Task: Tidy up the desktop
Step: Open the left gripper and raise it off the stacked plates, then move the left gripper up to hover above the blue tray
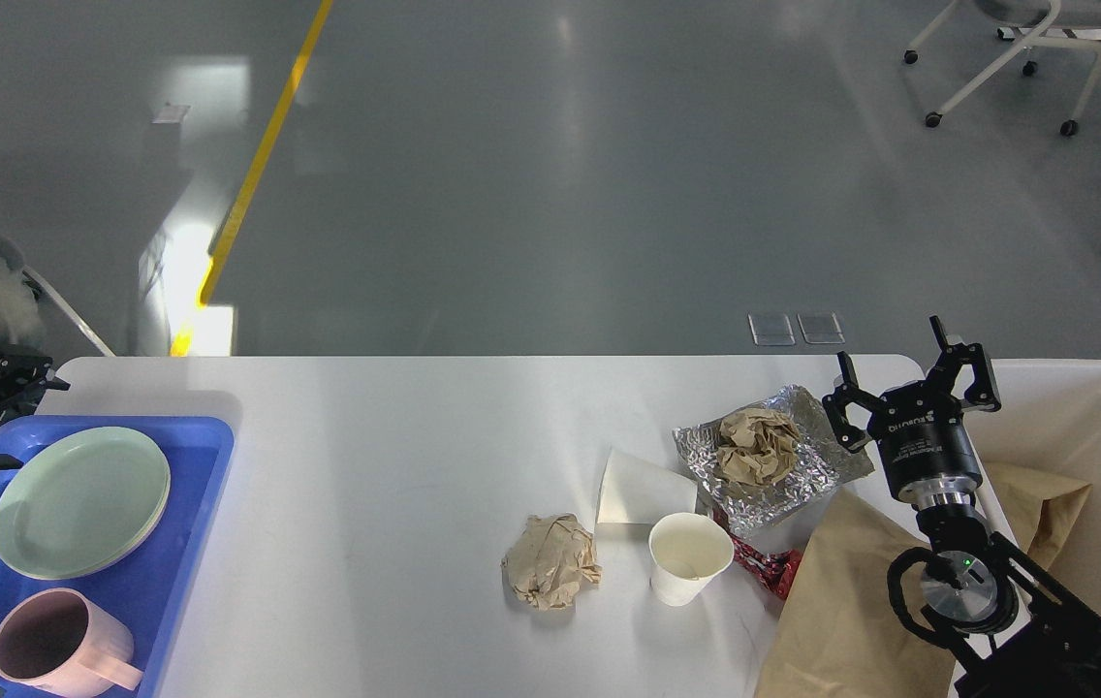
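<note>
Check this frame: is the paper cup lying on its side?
No. The paper cup stands upright on the desktop, its open mouth facing up, between a crumpled paper ball and a red wrapper.

1. Desktop [395, 436]: white, bearing a blue tray [192, 543] at left holding green plates [80, 502] and a pink mug [61, 645].
2. Centre-right: crumpled paper [550, 560], napkin [643, 488], paper cup [689, 556], foil [802, 485], brown bag [841, 601] lying.
3. Right gripper [909, 380]: hovering with fingers spread, beside the bin [1093, 407].
4. Left gripper [8, 373]: sitting at the left edge, unclear.
</note>
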`<state>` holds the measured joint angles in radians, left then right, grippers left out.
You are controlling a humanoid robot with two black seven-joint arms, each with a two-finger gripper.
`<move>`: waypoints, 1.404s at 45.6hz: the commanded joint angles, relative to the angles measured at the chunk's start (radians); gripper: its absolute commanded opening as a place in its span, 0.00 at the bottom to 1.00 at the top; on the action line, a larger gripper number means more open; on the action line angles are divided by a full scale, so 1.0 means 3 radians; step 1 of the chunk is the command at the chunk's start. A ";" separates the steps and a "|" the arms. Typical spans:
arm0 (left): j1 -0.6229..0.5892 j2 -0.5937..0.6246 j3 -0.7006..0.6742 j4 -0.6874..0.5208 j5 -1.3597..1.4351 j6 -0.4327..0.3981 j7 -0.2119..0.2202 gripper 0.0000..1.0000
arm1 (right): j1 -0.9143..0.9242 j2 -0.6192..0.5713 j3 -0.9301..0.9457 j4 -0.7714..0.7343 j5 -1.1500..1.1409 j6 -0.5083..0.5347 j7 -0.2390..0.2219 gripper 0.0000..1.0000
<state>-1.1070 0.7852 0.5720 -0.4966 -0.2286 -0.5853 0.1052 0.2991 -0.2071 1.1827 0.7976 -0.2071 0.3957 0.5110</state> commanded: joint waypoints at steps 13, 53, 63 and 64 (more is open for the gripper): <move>0.0754 -0.0096 -0.2718 0.0014 -0.0005 -0.0018 -0.0033 0.96 | 0.0000 0.0000 0.0000 0.0000 0.0000 0.0000 -0.0001 1.00; 0.2340 -0.1119 -0.5183 -0.0993 0.0168 0.0351 -0.1194 0.96 | -0.0005 0.0000 0.0000 0.0005 0.0000 0.0000 -0.0001 1.00; 0.2795 -0.1467 -0.5848 -0.1182 0.0736 0.0351 -0.1204 0.96 | 0.0000 0.0000 0.0000 0.0005 0.0000 0.0000 -0.0001 1.00; 0.2826 -0.1513 -0.5930 -0.1182 0.0812 0.0351 -0.1204 0.96 | 0.0000 0.0000 0.0000 0.0005 0.0000 0.0000 -0.0001 1.00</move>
<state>-0.3234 0.3911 -1.0977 -0.8354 -0.0849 -0.4797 -0.2559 0.2991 -0.2071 1.1827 0.7994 -0.2071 0.3958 0.5109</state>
